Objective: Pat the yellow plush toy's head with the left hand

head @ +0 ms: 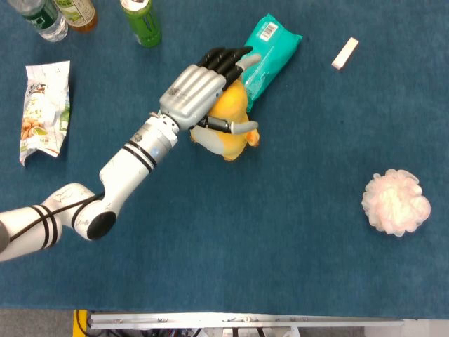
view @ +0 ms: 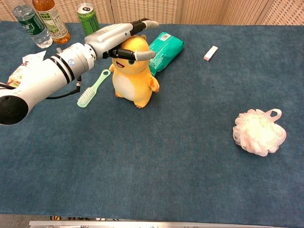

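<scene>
The yellow plush toy (head: 231,126) (view: 134,80) stands upright on the blue table, facing the robot. My left hand (head: 198,95) (view: 115,36) stretches flat over the top of its head, palm down and fingers straight, holding nothing. The fingertips (head: 226,57) reach past the head toward the teal packet, and the thumb (view: 143,55) hangs in front of the toy's face. In the chest view the palm sits just at or slightly above the crown; I cannot tell if it touches. My right hand shows in neither view.
A teal packet (head: 270,45) (view: 167,49) lies right behind the toy. A green brush (view: 93,89) lies to its left. A green can (head: 142,22), bottles (view: 43,21) and a snack bag (head: 45,109) are at the far left. White block (head: 344,53); bath pouf (head: 396,201).
</scene>
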